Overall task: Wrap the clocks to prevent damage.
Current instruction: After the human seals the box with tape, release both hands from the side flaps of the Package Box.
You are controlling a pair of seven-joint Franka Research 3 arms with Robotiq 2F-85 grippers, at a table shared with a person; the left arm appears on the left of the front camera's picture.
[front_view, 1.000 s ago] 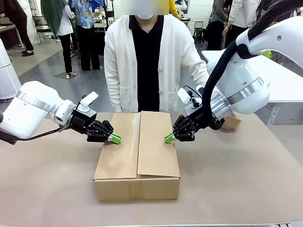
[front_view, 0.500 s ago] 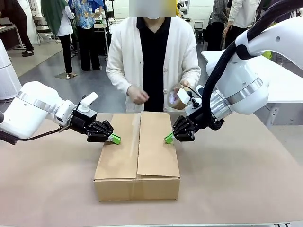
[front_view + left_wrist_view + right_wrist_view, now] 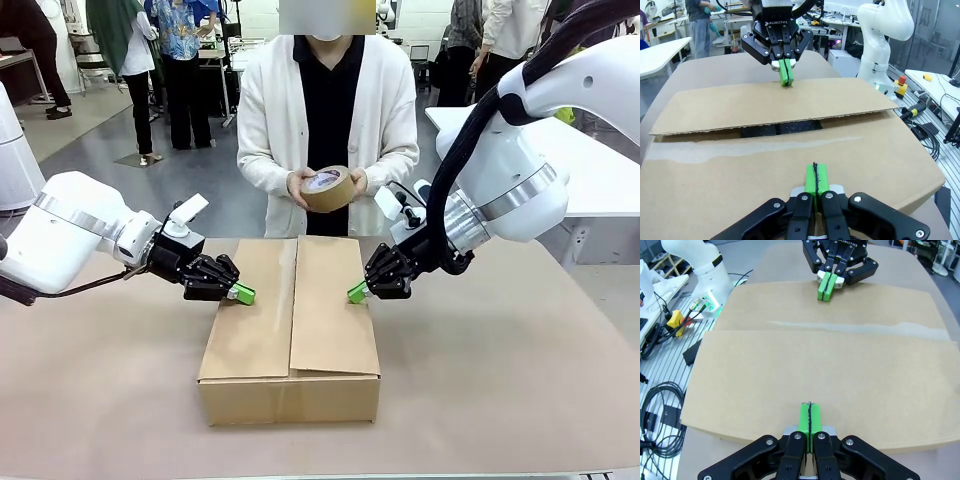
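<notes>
My left gripper (image 3: 240, 293) and right gripper (image 3: 357, 292), both pressed shut, pin the cardboard box flaps (image 3: 290, 310); any slip could let them spring up untaped.

brown table (image 3: 520, 380) | white side table (image 3: 610, 180) | cables (image 3: 660, 395) | bystanders (image 3: 185, 60) far behind

We see two glossy white, rounded robot arms, the left arm (image 3: 70, 230) and the right arm (image 3: 520, 170), each banded by a silver metal ring near the wrist. A thick black cable (image 3: 452, 160) runs along the right arm. Each ends in a black two-finger gripper with bright green pads, the left gripper (image 3: 241, 293) and the right gripper (image 3: 357, 292). White ROBOTIQ lettering (image 3: 779, 23) marks the right one's body. The person wears a white long-sleeved cardigan (image 3: 265, 110) over a black shirt (image 3: 322, 120).
</notes>
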